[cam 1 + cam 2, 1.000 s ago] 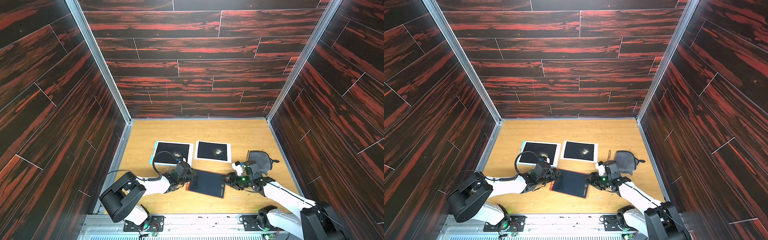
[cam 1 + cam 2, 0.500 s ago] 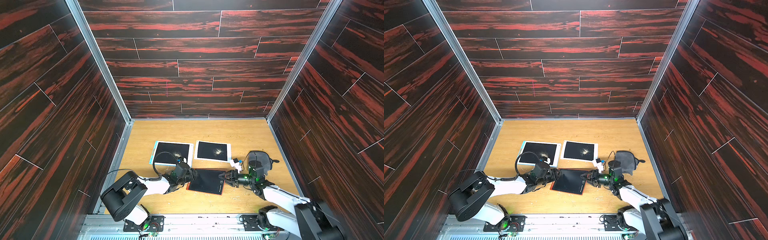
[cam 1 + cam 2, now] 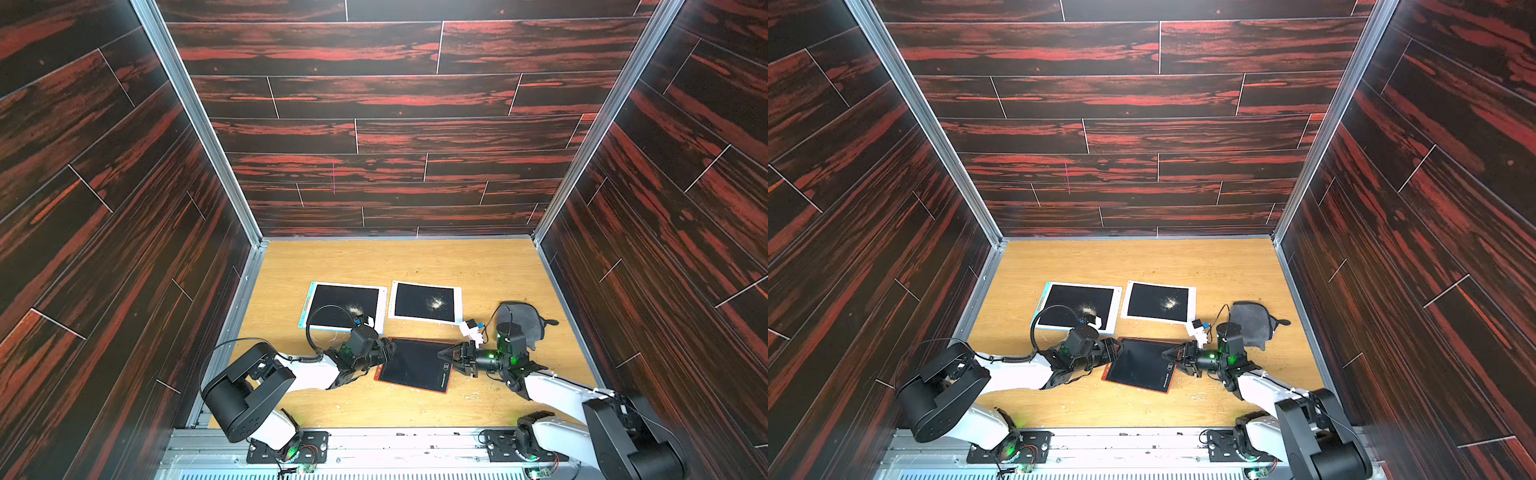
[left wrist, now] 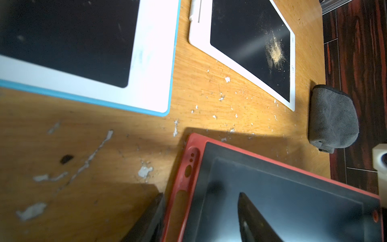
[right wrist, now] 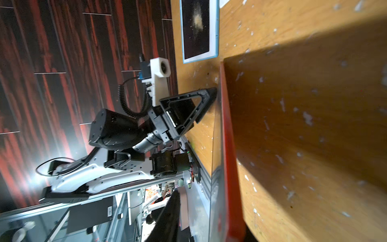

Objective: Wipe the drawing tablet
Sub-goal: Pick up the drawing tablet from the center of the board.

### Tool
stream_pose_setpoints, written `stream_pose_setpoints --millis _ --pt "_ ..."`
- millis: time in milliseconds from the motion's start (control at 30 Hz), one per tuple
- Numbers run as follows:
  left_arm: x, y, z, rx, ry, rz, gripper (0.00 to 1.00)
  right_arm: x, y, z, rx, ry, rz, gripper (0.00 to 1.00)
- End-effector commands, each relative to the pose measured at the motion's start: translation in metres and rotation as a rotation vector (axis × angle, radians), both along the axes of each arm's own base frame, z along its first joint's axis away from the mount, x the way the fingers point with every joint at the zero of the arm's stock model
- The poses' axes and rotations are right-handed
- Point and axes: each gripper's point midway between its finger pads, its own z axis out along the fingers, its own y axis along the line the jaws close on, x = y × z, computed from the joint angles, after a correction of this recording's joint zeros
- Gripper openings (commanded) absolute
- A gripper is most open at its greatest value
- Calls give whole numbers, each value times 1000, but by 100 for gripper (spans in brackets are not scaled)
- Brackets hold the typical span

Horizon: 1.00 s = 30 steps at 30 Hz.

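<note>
Top views, both: the red tablet (image 3: 415, 365) sits between my left pincer (image 3: 388, 351) and my right pincer (image 3: 442, 355), one at each short edge. Beside my right pincer's wrist lies the grey cloth (image 3: 519, 320), ungripped. Beyond both pincers lie the blue-edged tablet (image 3: 345, 305) and the white tablet (image 3: 424, 303), each bearing a pale powder patch (image 3: 435, 302).

Left wrist view: my left pincer stands part open astride the rim of the red tablet (image 4: 282, 199), one finger (image 4: 255, 222) on its screen, which looks free of powder.

Right wrist view: the red tablet (image 5: 228, 146) runs edge-on past one finger (image 5: 169, 218) of my right pincer. Whether that pincer grips it, I cannot tell.

Judged progress: the red tablet seems done, while two powdered tablets and the cloth pick-up appear left.
</note>
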Motion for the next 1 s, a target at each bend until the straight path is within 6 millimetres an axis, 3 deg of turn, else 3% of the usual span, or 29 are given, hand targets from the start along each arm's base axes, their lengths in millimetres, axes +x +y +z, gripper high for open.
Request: stream_pose_setpoints --millis 0,267,333,500,967 --pt "-36 30 -44 135 160 -9 57 1 -7 -8 -70 -12 -8 34" --pt "-36 32 -45 140 162 -7 57 1 -11 -11 -96 -7 -18 33" --pt "-36 32 -45 139 163 -6 57 1 -13 -12 -110 -10 -22 27" --pt "-36 31 -45 139 162 -6 57 2 -13 -10 -104 -13 -22 25" --pt "-35 31 -45 141 165 -7 57 3 -20 -7 -128 -35 -41 25"
